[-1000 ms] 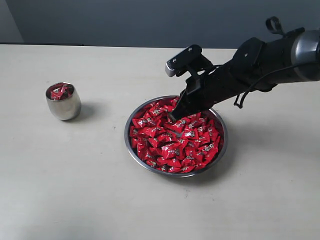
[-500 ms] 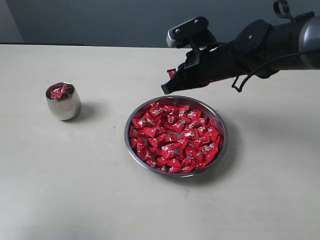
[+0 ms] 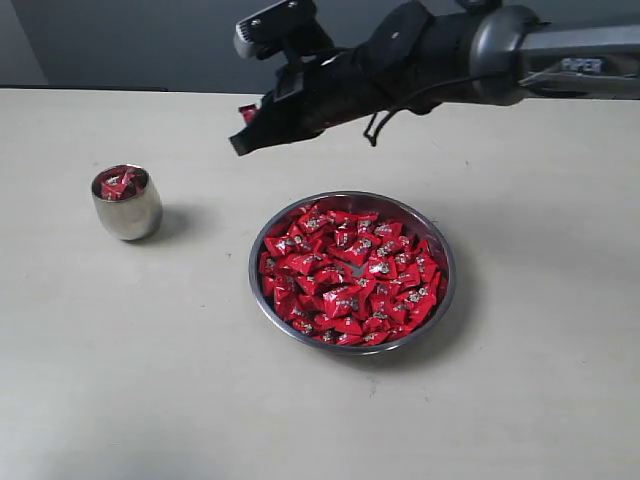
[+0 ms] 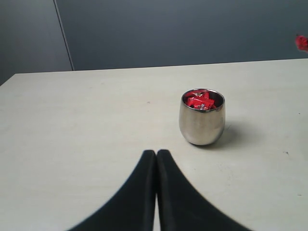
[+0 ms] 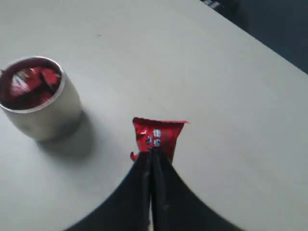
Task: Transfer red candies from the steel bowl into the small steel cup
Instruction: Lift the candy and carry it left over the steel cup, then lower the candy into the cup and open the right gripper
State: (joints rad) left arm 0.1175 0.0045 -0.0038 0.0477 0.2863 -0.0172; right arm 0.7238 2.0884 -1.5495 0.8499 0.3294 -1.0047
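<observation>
The steel bowl [image 3: 440, 300] sits mid-table, heaped with red candies [image 3: 350, 275]. The small steel cup [image 3: 127, 205] [image 4: 202, 120] [image 5: 41, 103] stands to its left with a few red candies inside. My right gripper [image 3: 240, 145] [image 5: 153, 153] hangs in the air between bowl and cup, above the table, shut on one red candy [image 5: 156, 134] [image 3: 247, 111] that sticks out past its tips. My left gripper [image 4: 156, 154] is shut with nothing in it, high over the table a short way from the cup; it does not show in the exterior view.
The pale table [image 3: 150, 380] runs back to a dark grey wall [image 3: 150, 40]. The right arm [image 3: 480, 50] stretches across the table's far side above the bowl.
My right gripper rose out of the bowl with one candy and has swung left and up, away from the bowl and nearer the cup. The bowl and cup have stayed put.
</observation>
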